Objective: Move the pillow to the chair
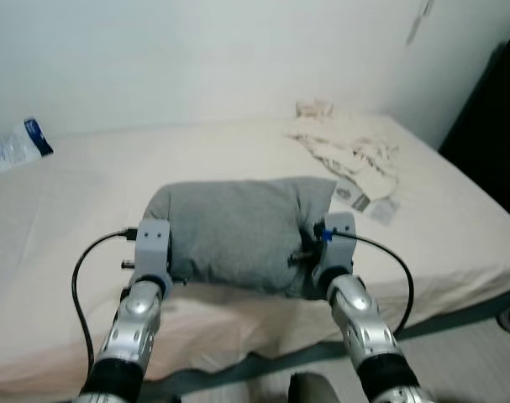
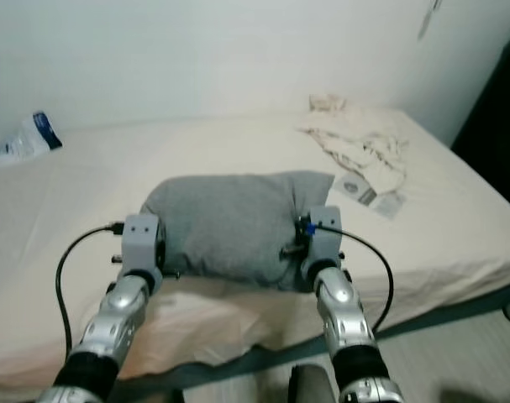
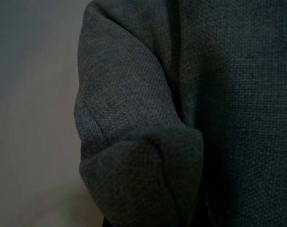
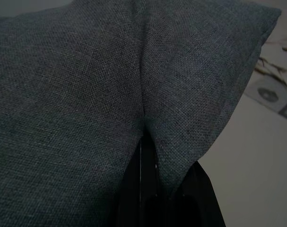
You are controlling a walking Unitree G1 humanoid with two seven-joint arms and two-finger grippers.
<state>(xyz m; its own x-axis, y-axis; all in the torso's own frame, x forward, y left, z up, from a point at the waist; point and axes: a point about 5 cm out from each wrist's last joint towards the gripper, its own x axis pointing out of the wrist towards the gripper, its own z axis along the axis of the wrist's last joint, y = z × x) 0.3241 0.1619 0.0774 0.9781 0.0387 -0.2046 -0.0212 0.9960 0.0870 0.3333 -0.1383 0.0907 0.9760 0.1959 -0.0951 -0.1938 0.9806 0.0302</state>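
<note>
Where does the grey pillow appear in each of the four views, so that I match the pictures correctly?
Left eye view: pillow at the centre, held above the bed near its front edge, between both wrists.
Right eye view: centre, slightly left.
Left wrist view: its rounded end across the right and lower part.
Right wrist view: most of the frame, fabric creased above the black fingers.
Shared landmark: the crumpled white cloth behind it.

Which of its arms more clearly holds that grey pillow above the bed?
Right, probably. The right end effector has its black fingers pinching a fold of the grey pillow. The left end effector sits against the pillow's other end, its grip hidden. Holding it up likely needs both.
</note>
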